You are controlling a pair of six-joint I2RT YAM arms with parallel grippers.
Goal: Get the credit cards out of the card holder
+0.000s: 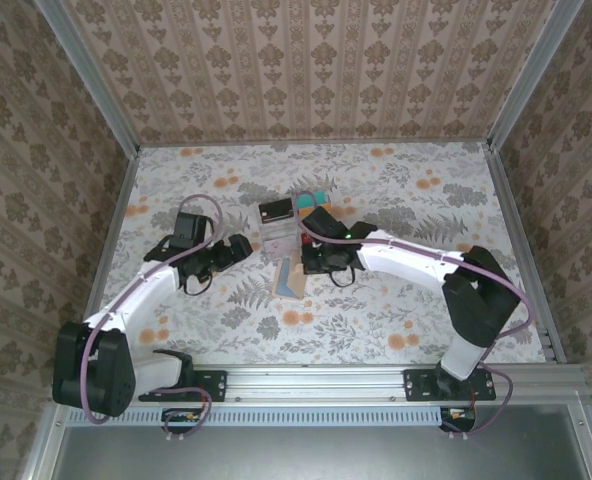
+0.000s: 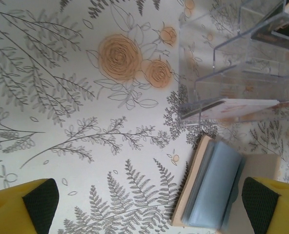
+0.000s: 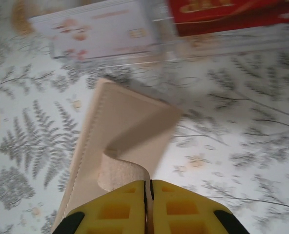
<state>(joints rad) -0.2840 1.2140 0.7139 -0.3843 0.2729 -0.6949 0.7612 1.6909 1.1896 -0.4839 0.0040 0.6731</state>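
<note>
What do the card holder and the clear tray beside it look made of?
The card holder: matte tan, probably leather or faux leather; stitched edge, flap curls softly. The tray: glossy, rigid clear plastic, likely acrylic; see-through walls with bright edges.

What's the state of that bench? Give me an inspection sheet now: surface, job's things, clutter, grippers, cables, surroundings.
Surface: flowered tablecloth, lying flat.
Job's things: card holder on the cloth beside the clear tray, one tan flap raised. A red card and a white card are in the tray. Whether cards remain in the holder cannot be told.
Clutter: nothing seen beyond the tray.
Grippers: right gripper shut on the holder's flap. Left gripper open wide, low over the cloth by the holder.
Cables: purple cables looped along both arms.
Surroundings: patterned walls, metal frame.
</note>
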